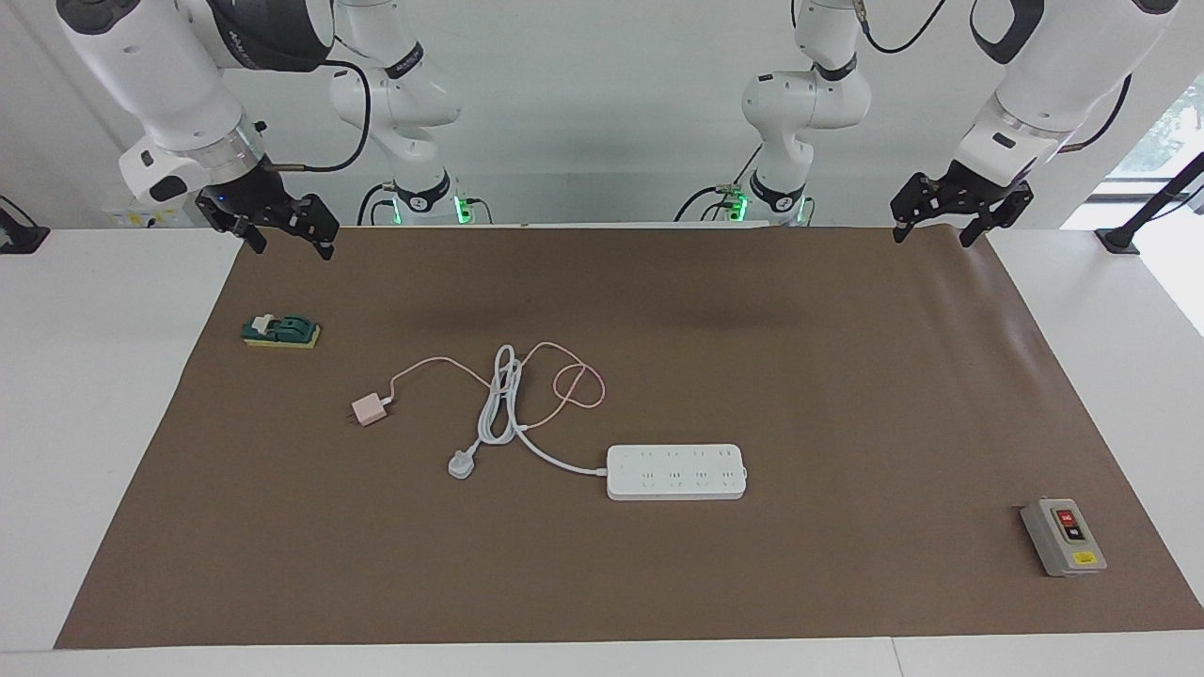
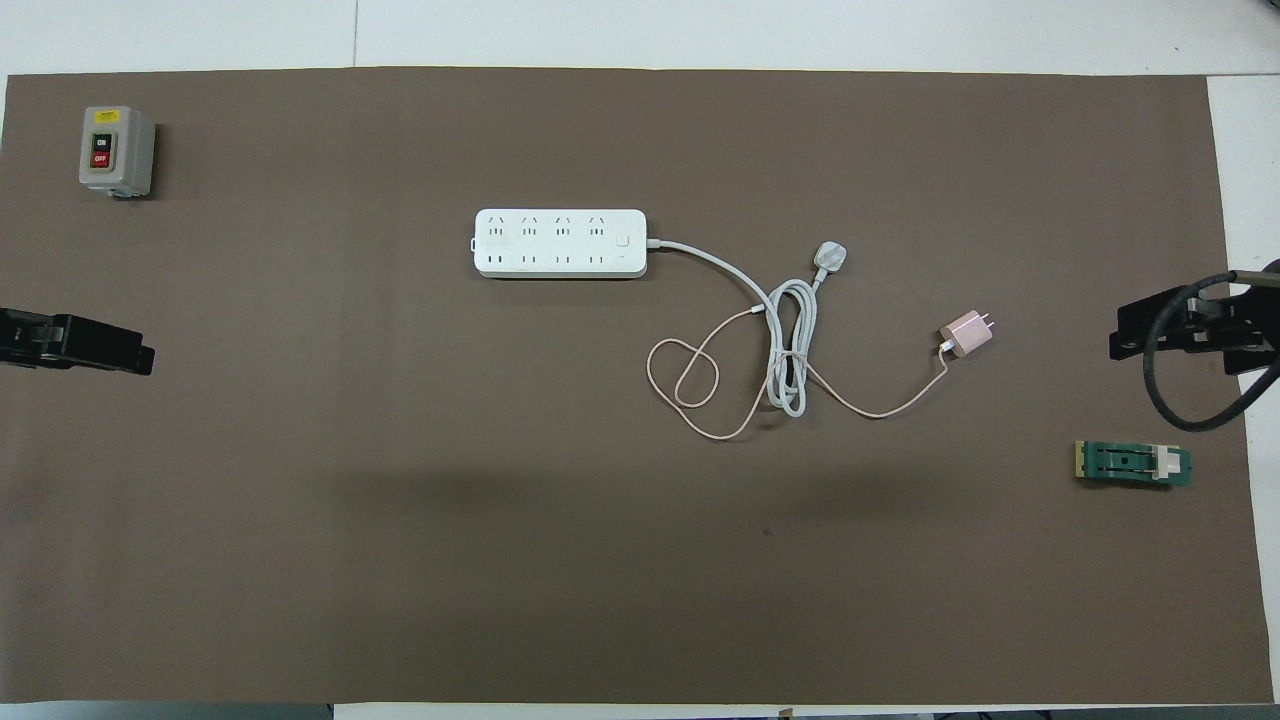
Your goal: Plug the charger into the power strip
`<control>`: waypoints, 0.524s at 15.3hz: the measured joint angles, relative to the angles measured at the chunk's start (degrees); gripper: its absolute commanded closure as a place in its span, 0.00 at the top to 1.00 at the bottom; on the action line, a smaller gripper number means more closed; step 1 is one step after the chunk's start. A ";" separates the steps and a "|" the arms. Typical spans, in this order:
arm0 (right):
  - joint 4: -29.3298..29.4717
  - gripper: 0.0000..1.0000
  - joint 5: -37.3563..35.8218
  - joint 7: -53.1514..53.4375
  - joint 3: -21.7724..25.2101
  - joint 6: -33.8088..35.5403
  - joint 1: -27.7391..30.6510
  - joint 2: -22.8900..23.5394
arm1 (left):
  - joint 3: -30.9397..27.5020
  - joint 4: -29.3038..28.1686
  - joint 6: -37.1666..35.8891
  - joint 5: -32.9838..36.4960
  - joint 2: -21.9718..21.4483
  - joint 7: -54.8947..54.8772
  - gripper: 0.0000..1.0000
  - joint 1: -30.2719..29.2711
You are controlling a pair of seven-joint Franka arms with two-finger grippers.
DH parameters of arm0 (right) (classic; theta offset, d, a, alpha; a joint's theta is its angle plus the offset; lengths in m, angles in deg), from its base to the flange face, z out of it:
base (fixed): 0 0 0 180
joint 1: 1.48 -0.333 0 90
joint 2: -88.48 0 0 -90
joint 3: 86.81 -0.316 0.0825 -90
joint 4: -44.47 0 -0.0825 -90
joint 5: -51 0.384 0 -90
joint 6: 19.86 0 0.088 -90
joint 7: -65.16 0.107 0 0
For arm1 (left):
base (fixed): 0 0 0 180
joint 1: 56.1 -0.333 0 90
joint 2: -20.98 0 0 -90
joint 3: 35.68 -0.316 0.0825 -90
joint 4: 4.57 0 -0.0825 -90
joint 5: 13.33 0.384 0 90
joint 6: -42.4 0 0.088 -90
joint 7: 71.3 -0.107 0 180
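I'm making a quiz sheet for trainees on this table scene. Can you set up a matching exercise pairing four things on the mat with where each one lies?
Things:
1. charger
2. power strip
3. grey switch box
4. green block

Places:
A. mat corner at the left arm's end, farthest from the robots
B. middle of the mat, white cord attached
C. right arm's end, nearest the robots
D. beside the coiled cords, toward the right arm's end

Pairs: 1-D, 2-B, 3-A, 4-C

- One charger (image 1: 369, 410) (image 2: 965, 334)
- One power strip (image 1: 676, 472) (image 2: 559, 243)
- One grey switch box (image 1: 1063, 537) (image 2: 116, 151)
- One green knife switch (image 1: 280, 331) (image 2: 1133, 464)
- One brown mat (image 1: 847, 376) (image 2: 400, 500)
- Two grippers: left gripper (image 1: 939, 225) (image 2: 130, 358), right gripper (image 1: 290, 244) (image 2: 1130, 332)
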 measured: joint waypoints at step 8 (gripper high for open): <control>-0.98 1.00 0.06 4.88 0.05 -3.57 0.44 -0.09 | -0.12 -1.34 2.71 0.00 -0.03 0.43 1.00 0.40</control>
